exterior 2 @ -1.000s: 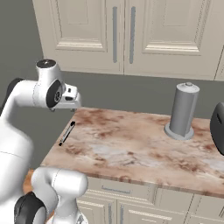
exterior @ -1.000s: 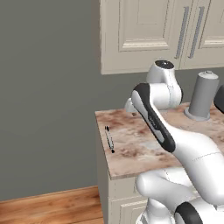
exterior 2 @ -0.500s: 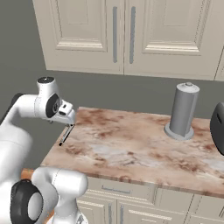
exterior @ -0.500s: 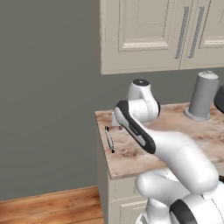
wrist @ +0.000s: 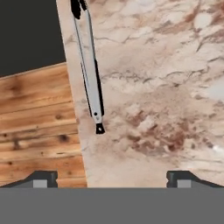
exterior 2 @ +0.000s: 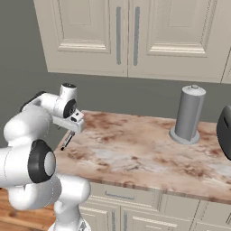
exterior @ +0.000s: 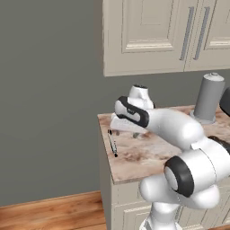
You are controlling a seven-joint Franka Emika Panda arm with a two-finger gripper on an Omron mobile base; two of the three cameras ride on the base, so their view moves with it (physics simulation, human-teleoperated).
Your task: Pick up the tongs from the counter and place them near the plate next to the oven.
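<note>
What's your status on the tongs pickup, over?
Gripper open, above the counter edge. Tongs flat on the counter near that edge, not grasped. Nothing in the way.

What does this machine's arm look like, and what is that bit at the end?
The arm is made of smooth, rounded, glossy white segments with dark grey or black bands at the joints. No loose cables or markings show. At its end sits the tool, a white block with two small dark finger tips with paler grey pads.
</note>
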